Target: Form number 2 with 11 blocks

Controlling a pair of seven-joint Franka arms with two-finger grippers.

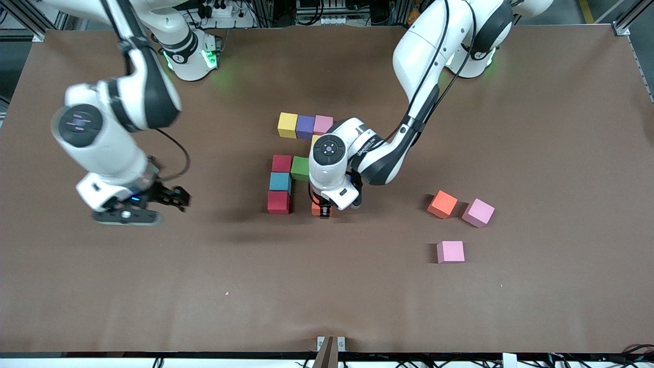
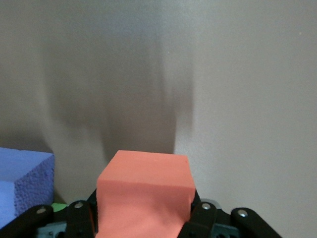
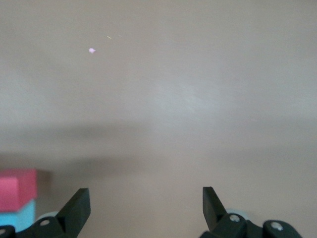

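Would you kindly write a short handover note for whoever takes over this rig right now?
Left gripper: jaws shut on an orange foam cube, low in the gap beside the dark red foam cube in the digit's bottom row.
Right gripper: jaws open, holding nothing, moving over bare table at the right arm's end.
Done: top row yellow, purple, pink; below it red, green, light blue cubes.
Left: release the orange cube and fill the rest of the bottom row from the spare orange cube and two pink cubes.
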